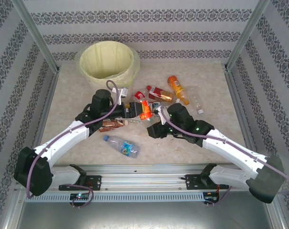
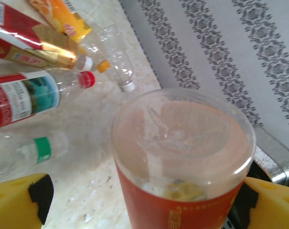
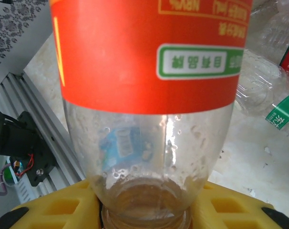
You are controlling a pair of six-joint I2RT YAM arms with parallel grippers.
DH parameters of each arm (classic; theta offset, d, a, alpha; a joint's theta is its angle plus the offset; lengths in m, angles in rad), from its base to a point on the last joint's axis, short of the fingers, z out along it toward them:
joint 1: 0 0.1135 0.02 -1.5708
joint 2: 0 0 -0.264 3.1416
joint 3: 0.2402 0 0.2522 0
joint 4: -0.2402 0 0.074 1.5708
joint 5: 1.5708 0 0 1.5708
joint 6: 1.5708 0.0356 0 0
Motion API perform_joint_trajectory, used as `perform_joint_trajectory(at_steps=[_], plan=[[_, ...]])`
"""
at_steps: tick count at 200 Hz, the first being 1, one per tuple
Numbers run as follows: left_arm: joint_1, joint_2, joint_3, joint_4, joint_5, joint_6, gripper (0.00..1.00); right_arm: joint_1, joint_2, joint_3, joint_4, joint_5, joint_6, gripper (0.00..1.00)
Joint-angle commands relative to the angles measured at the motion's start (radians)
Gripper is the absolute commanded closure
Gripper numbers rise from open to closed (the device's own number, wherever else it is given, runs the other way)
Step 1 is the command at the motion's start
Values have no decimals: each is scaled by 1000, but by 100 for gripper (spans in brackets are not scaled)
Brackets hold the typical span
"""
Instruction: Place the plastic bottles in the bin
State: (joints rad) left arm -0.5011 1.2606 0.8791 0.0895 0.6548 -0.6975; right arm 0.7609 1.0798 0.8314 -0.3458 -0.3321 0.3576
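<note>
A clear plastic bottle with an orange-red label (image 1: 145,110) is held up between both grippers above the table's middle. My right gripper (image 1: 157,114) is shut on its neck, which sits between the yellow fingers (image 3: 54,210) in the right wrist view (image 3: 144,214). My left gripper (image 1: 135,110) is open around the bottle's base (image 2: 182,138), with a gap at its left finger (image 2: 20,200). More bottles lie behind: red-labelled (image 1: 159,93), orange (image 1: 177,88) and clear (image 1: 197,101). The cream bin (image 1: 135,67) with its pale yellow liner stands at the back left.
A blue-labelled bottle (image 1: 123,146) lies near the front rail, and a brown-labelled one (image 1: 113,124) lies under the left arm. A red-capped bottle (image 2: 35,93) and a green-labelled one (image 2: 25,152) lie left of the held bottle. Patterned walls and metal posts close in the table.
</note>
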Motion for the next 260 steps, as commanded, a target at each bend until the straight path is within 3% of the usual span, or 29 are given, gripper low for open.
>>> perform_joint_trajectory(at_steps=[1,67,103,260], plan=[[-19,36,24,139,31,-54,9,-3,-55,-25,41,-30,35,57],[-36,164,92,258,119,-111,29,37,-158,-14,-42,72,65,58],[-40,201,119,295,156,-131,36,61,-164,-3,-77,108,68,58],[-42,166,172,166,121,-90,61,60,-133,1,-72,165,15,57]])
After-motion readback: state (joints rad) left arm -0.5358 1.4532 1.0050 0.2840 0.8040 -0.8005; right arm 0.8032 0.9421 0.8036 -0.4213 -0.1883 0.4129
